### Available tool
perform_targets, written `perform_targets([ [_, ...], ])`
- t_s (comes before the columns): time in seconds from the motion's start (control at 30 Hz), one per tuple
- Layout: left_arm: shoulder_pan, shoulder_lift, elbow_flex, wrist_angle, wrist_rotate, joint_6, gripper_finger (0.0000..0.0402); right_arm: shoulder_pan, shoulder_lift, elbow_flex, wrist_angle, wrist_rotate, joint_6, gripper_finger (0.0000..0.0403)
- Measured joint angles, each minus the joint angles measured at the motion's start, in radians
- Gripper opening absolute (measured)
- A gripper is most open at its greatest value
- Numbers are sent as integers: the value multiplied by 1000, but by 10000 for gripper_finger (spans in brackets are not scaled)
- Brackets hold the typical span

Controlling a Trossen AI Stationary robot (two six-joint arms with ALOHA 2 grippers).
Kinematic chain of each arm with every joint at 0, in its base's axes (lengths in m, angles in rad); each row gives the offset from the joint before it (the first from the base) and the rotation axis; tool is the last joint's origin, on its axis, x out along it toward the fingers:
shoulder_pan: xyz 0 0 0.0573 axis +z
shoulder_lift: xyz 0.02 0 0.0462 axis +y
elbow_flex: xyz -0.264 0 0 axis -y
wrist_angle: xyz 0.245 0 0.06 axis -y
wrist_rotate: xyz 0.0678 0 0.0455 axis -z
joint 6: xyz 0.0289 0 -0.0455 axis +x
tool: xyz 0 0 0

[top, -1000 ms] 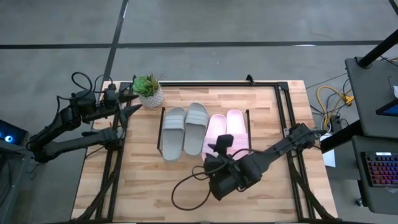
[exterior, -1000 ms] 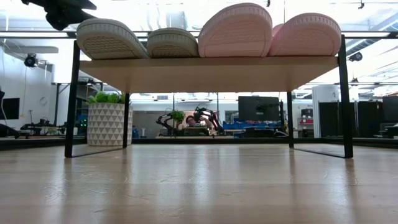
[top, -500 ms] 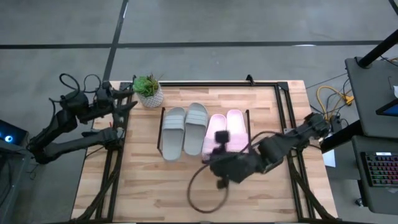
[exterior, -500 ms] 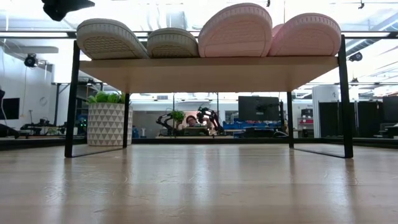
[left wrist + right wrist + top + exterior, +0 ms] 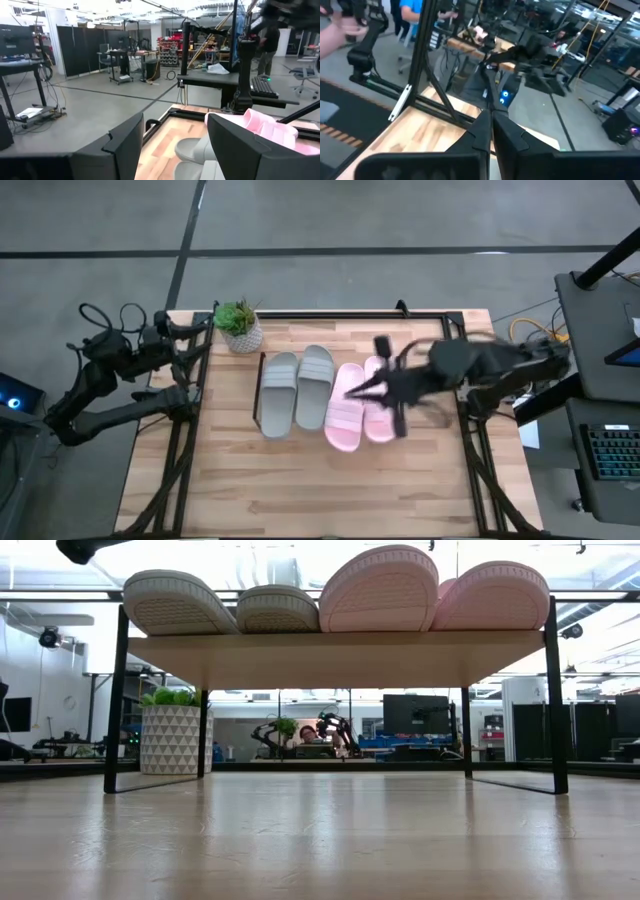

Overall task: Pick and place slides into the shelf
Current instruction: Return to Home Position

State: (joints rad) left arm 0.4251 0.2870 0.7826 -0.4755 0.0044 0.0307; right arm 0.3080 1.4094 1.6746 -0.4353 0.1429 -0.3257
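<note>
The slides all lie on the shelf, four abreast and strap up. That fills the board from one end rod to the other, so the row looks packed to make everything fit.

At the far left, the left gripper hangs off the table edge beside the potted plant. Its fingers are spread apart with nothing between them, a waiting pose clear of the work. Next comes the grey pair, sides touching, soles jutting a little past the board's front edge in the low view. The pink pair sits just beside them. The inner pink slide reaches further forward than its neighbours, which I judge tolerable, since most of it rests on the wood.

Above the pink pair hovers the right gripper, its fingers pressed together on nothing. Closed and empty over a full shelf, it suggests the placing is done. What remains is probably for the arms to fold to rest.
</note>
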Motion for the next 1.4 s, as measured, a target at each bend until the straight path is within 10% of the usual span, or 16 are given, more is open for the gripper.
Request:
perform_targets([
  [0.43,-1,53,-130,175,239,5,197,-492,-300,-452,259,-256,-17,9],
  [0.87,0,-60,-405,430,239,84,12,-496,-402,-675,336,-254,-10,9],
  [1.4,-3,-258,-583,435,28,79,0,-497,-393,-718,345,-246,38,9],
])
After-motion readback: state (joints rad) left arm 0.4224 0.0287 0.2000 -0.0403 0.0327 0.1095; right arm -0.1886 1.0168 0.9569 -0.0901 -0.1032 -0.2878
